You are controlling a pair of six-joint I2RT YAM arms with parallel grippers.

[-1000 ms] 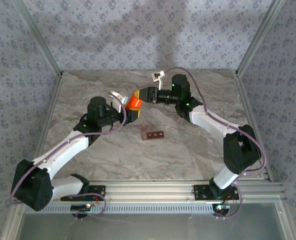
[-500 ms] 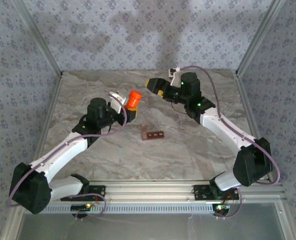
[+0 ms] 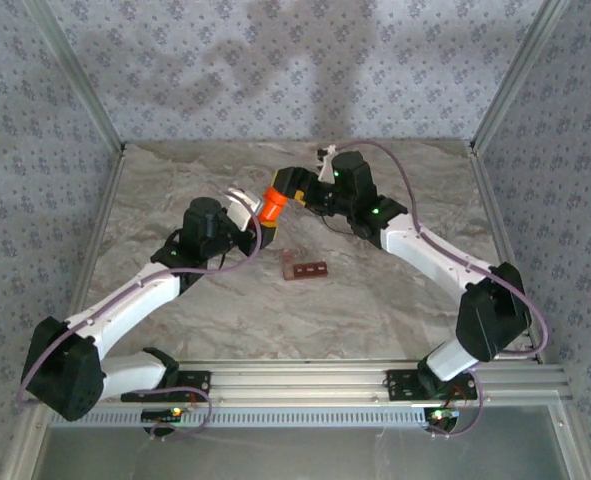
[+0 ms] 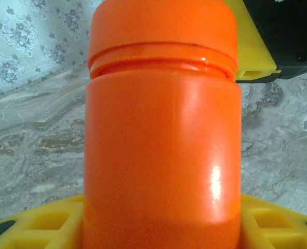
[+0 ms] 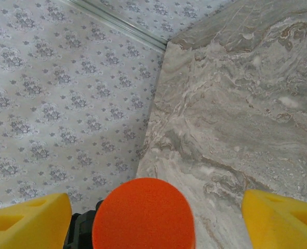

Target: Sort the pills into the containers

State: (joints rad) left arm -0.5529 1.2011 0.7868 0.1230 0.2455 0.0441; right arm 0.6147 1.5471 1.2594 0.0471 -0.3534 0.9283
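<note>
Grey-veined marble desk (image 3: 395, 300) underfoot, grey floral walls (image 3: 275, 70) on 3 sides, aluminium frame posts (image 3: 75, 75) running up the corners. Both arms reach in toward the middle of the back half of the desk, and they meet at the orange bottle (image 3: 270, 205). The left gripper (image 3: 250, 211) has it clenched low on the body: in the left wrist view the bottle (image 4: 163, 155) stands upright and fills the middle, yellow fingers (image 4: 44, 225) pressed against it on either side at the bottom. The right gripper (image 3: 281, 190) sits at the top end, jaws spread; in its own view the round orange cap (image 5: 143, 212) lies between the 2 yellow fingers (image 5: 28, 218) with a clear gap on each side, touching neither. Now the containers (image 3: 305, 268): the small dark red-brown strip lies flat on the desk, nearer the arm bases than the bottle, between the 2 arms and apart from both grippers. From above it is too small to tell what, if anything, sits in its compartments.
</note>
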